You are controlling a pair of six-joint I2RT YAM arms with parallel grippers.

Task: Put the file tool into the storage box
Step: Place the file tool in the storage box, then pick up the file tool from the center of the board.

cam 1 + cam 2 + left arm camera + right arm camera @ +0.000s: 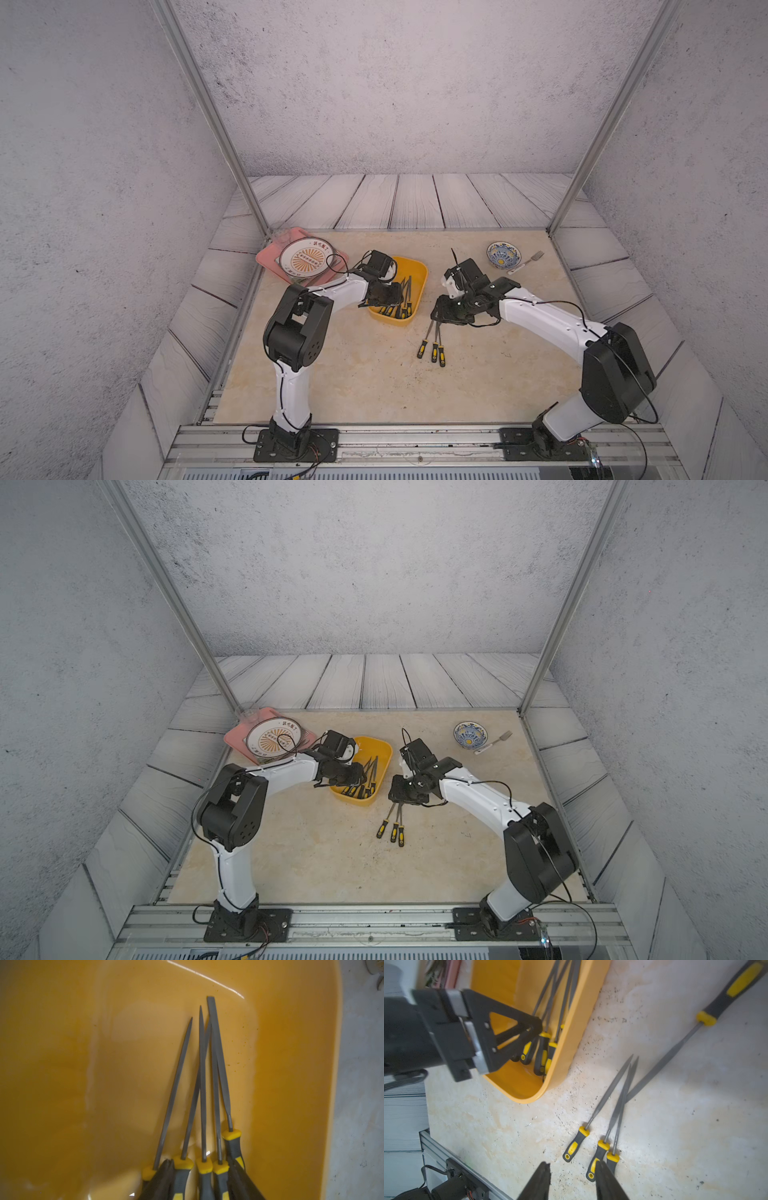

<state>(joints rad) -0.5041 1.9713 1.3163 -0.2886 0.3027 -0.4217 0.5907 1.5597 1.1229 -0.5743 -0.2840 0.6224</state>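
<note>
Far left of both top views: a pink tray (266, 259) with a printed plate (306, 257) on it, tight against the frame post. Not part of the job; I judge it is parked within my reach.

Left of centre: my left pincer (386, 295) reaches down into the storage box (417, 270), the yellow tub. Its wrist view shows five files (202, 1084) on the tub floor, handles bunched at the bottom of the frame, blades fanned toward the top. They lie lengthwise, I judge, because the tub is only a little longer than they are. My fingers (164, 1176) stand apart, straddling the middle handles, pinching none that I can see. Reads as a release inside the box.

Centre of the top views, right of the box: three small files (433, 345) on the bare table (374, 382), handles toward the lower edge. The right wrist view adds a larger file (675, 1051) running to its upper right corner, tip meeting their blades.

Right of centre: my right pincer (573, 1164) hangs over those blades, jaws spread, empty. One finger sits in front of the middle handle; contact unclear. Lined up for the next pick, I judge.

Far right: a blue patterned bowl (503, 254) and a fork (532, 259), well apart from the work.
</note>
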